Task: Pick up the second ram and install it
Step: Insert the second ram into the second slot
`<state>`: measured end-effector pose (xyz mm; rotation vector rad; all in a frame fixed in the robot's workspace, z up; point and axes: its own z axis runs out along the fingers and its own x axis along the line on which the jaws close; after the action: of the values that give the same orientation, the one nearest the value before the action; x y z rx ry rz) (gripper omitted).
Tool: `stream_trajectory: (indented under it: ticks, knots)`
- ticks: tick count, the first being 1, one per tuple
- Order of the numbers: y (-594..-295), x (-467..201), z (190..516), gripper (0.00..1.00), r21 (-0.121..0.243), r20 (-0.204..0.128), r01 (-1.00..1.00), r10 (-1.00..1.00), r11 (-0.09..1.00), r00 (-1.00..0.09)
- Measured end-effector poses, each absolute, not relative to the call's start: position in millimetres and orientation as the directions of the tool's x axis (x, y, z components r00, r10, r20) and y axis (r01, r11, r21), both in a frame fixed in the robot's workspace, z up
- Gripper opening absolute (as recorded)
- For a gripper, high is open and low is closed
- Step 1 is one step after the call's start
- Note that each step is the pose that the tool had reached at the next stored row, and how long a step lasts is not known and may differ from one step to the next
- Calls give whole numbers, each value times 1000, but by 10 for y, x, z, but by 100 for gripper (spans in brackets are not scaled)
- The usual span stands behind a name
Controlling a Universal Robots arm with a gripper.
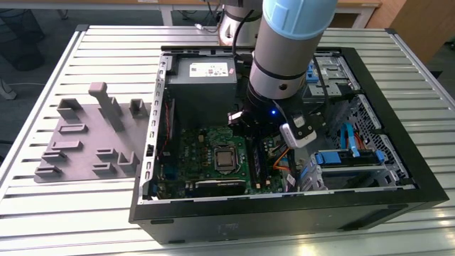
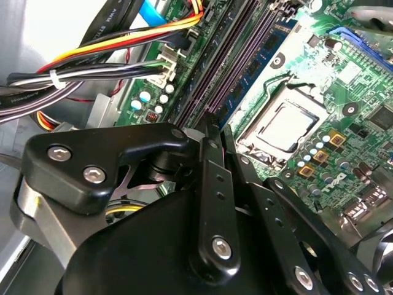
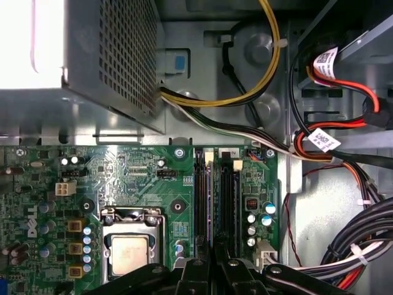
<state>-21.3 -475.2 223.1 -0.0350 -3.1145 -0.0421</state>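
I see the gripper (image 2: pixel 212 132) pressed together just over the second ram (image 2: pixel 245 74) (seated edge-on in its slot), centre-right of the second wrist view.

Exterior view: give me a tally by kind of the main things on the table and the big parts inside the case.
Open computer case: 1
Grey holder tray: 1
Power supply: 1
CPU: 1
Total: 4

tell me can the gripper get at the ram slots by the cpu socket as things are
Probably yes. In the first wrist view the gripper hangs right over the memory slots, beside the CPU socket. The cable bundles run off to one side, and nothing lies across the slots.
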Motion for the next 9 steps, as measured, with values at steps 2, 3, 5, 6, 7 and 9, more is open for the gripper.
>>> stream_trajectory:
  ticks: [2, 3, 5, 6, 7, 9]
  knots:
    - [-4759, -212, 2216, 14, 27, 27, 23, 22, 999, -999]
    - [-4764, -212, 2212, 14, 27, 27, 23, 22, 999, -999]
    - [-4770, -213, 2199, 14, 27, 27, 23, 22, 999, -999]
    - [-4773, -213, 2194, 14, 27, 27, 23, 22, 999, -999]
    - [-4776, -213, 2190, 14, 27, 28, 23, 22, 999, -999]
    - [-4786, -213, 2183, 14, 27, 28, 23, 22, 999, -999]
